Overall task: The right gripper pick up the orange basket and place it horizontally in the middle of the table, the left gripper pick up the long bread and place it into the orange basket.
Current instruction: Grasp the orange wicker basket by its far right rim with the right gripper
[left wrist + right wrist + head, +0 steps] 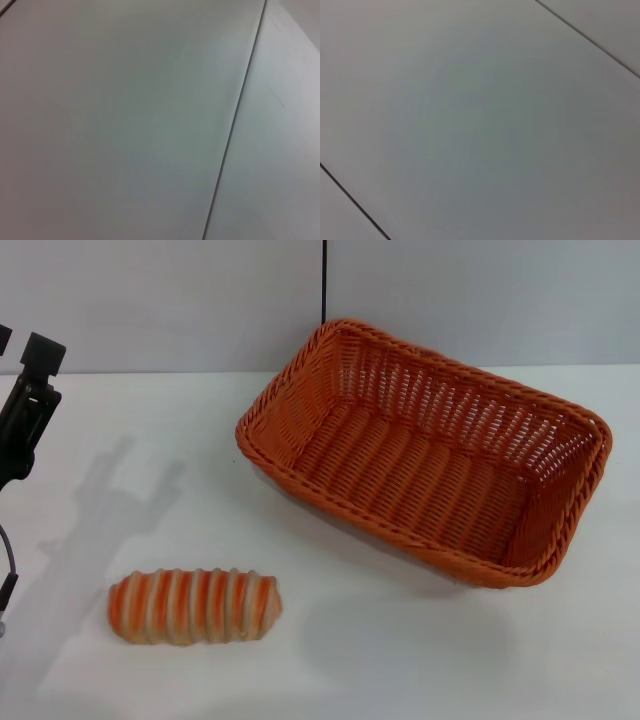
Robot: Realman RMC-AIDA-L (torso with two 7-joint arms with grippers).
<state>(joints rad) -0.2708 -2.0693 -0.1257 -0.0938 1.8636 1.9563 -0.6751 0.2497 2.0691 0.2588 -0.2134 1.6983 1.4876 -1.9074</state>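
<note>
The orange basket (430, 455) rests empty on the white table (400, 660), right of centre, its long side running diagonally from back left to front right. The long bread (195, 606), striped orange and cream, lies on its side near the front left, apart from the basket. My left gripper (18, 342) hangs at the far left edge of the head view, above the table and well behind the bread, its two black tips apart with nothing between them. The right gripper is out of view. Neither wrist view shows any task object.
A grey wall stands behind the table, with a dark vertical seam (324, 280) above the basket. The wrist views show grey panels with thin dark seams (235, 120) (350, 197). A thin cable (8, 570) hangs at the left edge.
</note>
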